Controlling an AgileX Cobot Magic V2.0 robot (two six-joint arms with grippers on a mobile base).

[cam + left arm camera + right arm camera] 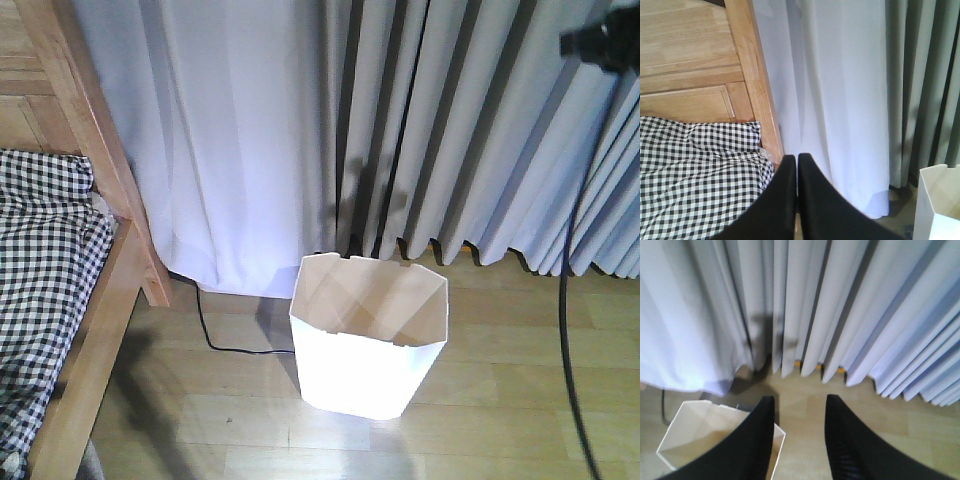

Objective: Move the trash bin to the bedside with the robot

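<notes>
— Black fingers fill the bottom of both wrist views. Left gripper (797,162): jaws pressed together, only a hairline slit between them, nothing held. Right gripper (799,402): jaws standing wide apart, bare floor showing through the gap, nothing held.

— Where does the trash bin sit?

— Trash bin (368,340) stands upright on the wooden floor (500,400), mouth open, cream inside, nothing visible in it. Its back rim lies just in front of the curtain hems. In the right wrist view the bin (695,432) is lower left, and the right gripper's left finger (747,440) overlaps its far rim; contact cannot be told.

— And the bedside?

— Bed frame (95,130), light brown wood, runs down the left edge of the front view, with checked bedding (40,260) inside it. A strip of open floor separates bin and frame; they are apart, not touching.

— Anything in that strip?

— A thin black cord (205,320) comes out from under the white curtain (220,140) near the bed post and runs along the floor toward the bin's left side. Grey pleated curtain (470,130) hangs behind and to the right.

— Room elsewhere?

— Floor in front of and to the right of the bin is open. A black cable (565,330) hangs down the right side of the front view, from the right gripper (600,40) at the top corner.
</notes>
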